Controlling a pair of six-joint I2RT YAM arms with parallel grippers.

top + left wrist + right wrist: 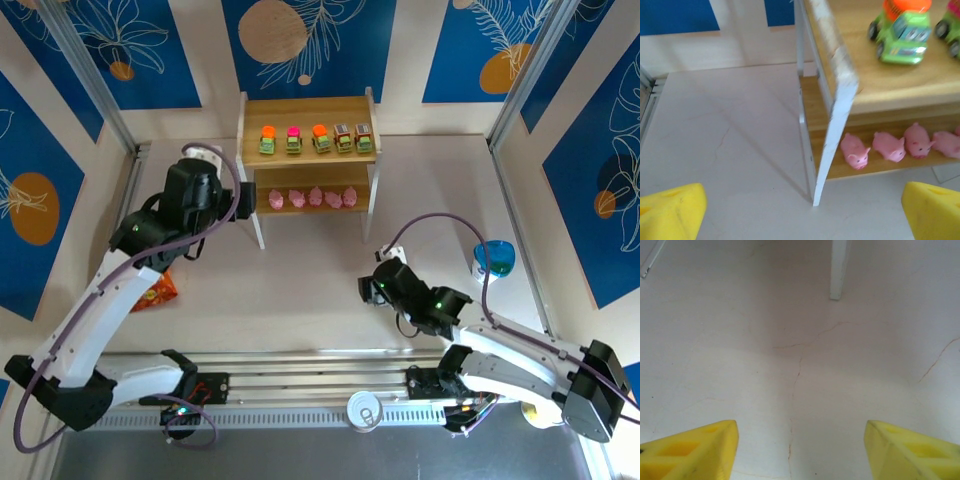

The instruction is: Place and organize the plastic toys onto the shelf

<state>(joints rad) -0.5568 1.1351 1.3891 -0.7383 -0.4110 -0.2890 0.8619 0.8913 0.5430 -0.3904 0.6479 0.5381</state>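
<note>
"Where do my toys stand?"

"All on the shelf. Your five green toy cars line the top board, and the five pink pigs sit in a row on the lower one."

"And my left pincer?"

"Your left pincer is released and holds nothing. It hangs just beside the shelf's white side frame, with the nearest pig close behind that frame."

"The right?"

"Your right pincer is spread as well, and empty. It is low over bare desk, well apart from the shelf, with one white leg ahead of it."
</note>
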